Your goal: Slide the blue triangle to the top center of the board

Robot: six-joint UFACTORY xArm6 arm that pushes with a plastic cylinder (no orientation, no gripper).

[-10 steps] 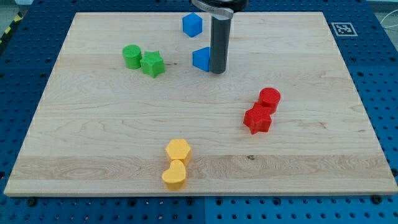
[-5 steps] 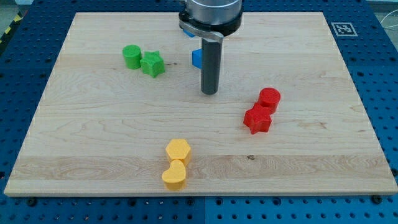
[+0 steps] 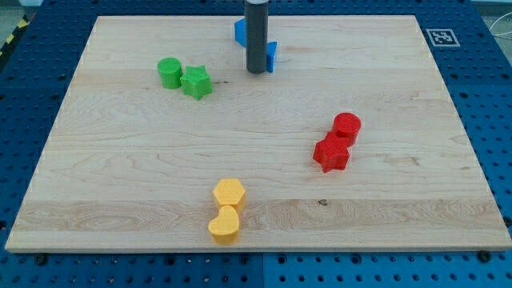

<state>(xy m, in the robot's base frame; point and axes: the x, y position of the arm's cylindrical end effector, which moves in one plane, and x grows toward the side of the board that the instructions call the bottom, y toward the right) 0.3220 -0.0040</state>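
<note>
The blue triangle (image 3: pixel 270 56) lies near the top middle of the board, mostly hidden behind my rod. My tip (image 3: pixel 256 72) rests on the board right at the triangle's lower left edge, touching or nearly touching it. A second blue block (image 3: pixel 239 30), a cube, sits just above and to the left, also partly hidden by the rod. The two blue blocks are close together.
A green cylinder (image 3: pixel 169 72) and a green star (image 3: pixel 196 82) stand together at the upper left. A red cylinder (image 3: pixel 346 126) and a red star (image 3: pixel 331 153) sit at the right. Two yellow blocks (image 3: pixel 228 194) (image 3: pixel 225 225) sit at the bottom middle.
My tip went down the board to below the triangle, then back up against it. The blue triangle has slid up and slightly right, closer to the blue cube.
</note>
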